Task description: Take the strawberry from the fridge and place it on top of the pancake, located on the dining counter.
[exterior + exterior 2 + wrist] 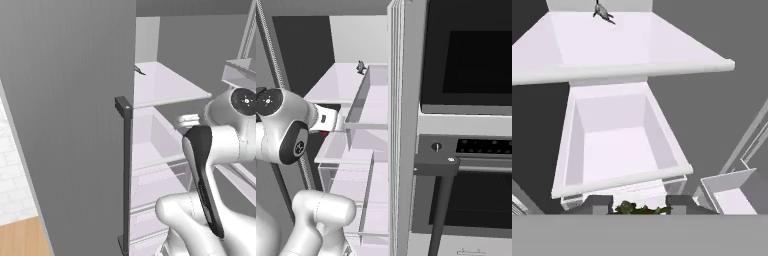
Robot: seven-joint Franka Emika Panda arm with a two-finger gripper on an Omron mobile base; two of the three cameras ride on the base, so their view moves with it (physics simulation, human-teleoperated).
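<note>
The fridge (65, 125) stands with both doors open, showing white shelves and a drawer (619, 145). My gripper (640, 205) is inside it, just in front of and above that drawer, and is shut on the strawberry (632, 207), whose green leaves show between the dark fingertips (597, 204). In the right base view the strawberry (323, 133) is a small red spot under the gripper (327, 129), by the drawer's front edge. The pancake and the dining counter are out of view.
A small dark object (602, 12) lies at the back of the upper shelf (336, 82). The fridge's open left door carries a long dark bar handle (126, 170). A black-fronted wall oven (471, 115) stands right of the fridge. The right door's bins (727, 192) hang to the right.
</note>
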